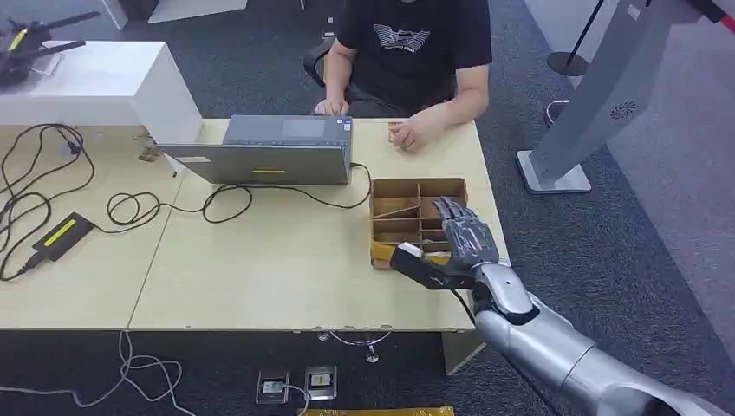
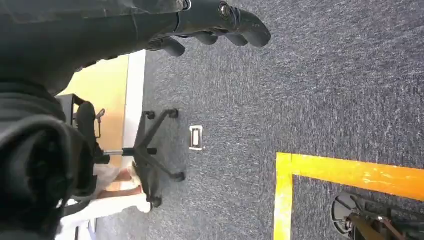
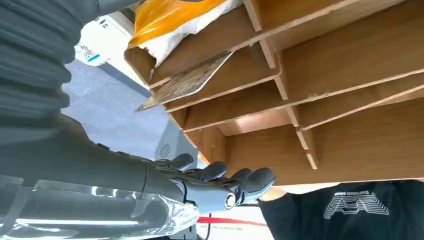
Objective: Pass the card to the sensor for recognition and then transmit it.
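A brown wooden divider box (image 1: 418, 186) stands at the table's right end. A thin card (image 1: 395, 211) leans slantwise in one of its right compartments; the right wrist view shows the card (image 3: 186, 81) resting across a divider of the box (image 3: 350, 65). My right hand (image 1: 458, 240) hovers over the box's near right corner with fingers stretched and thumb spread, holding nothing, and does not touch the card. In its wrist view the right hand (image 3: 215, 185) is likewise empty. A flat black device with a yellow stripe (image 1: 61, 235) lies far left. My left hand (image 2: 215, 22) hangs above the carpet, empty.
A person sits at the table's far side with a hand (image 1: 411, 134) resting on it behind the box. A grey laptop (image 1: 269, 152) and looping black cables (image 1: 130, 208) occupy the middle and left. A yellow bag (image 3: 170, 15) lies in the box's near compartment. A grey stand (image 1: 572, 130) rises at the right.
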